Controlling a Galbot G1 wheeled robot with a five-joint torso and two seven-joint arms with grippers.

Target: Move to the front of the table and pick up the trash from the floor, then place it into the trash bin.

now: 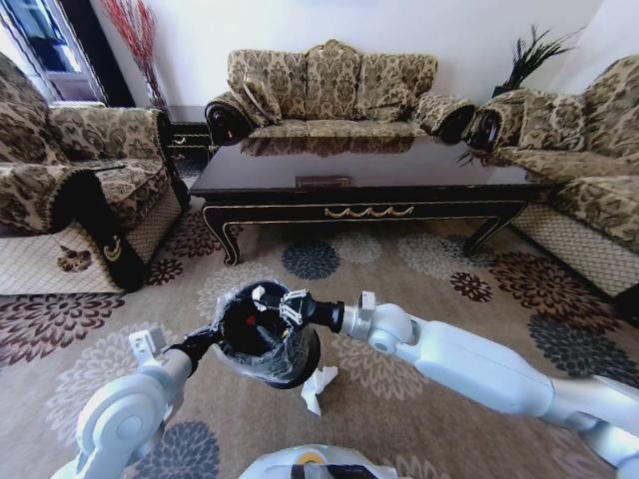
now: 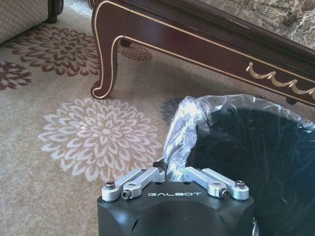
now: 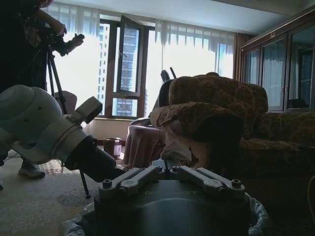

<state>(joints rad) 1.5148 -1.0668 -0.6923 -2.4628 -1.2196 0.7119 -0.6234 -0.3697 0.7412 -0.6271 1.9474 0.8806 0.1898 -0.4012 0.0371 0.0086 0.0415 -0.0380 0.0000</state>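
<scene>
The black trash bin (image 1: 268,344) with its clear bag stands off the carpet in front of the table (image 1: 359,185). My left gripper (image 1: 212,342) is shut on the bin's rim; the left wrist view shows this gripper (image 2: 170,173) pinching bag and rim of the trash bin (image 2: 256,162). Over the bin's mouth, my right gripper (image 1: 268,299) is shut on a pale piece of trash (image 3: 176,150). A red spot (image 1: 249,321) shows inside the bin. A crumpled white paper (image 1: 319,387) lies on the floor (image 1: 419,299) just right of the bin.
Patterned sofas stand on three sides: one to the left (image 1: 70,190), one behind the table (image 1: 329,90), one to the right (image 1: 589,160). The table's curved leg (image 2: 106,64) is close beyond the bin. A tripod (image 3: 54,78) stands by the windows.
</scene>
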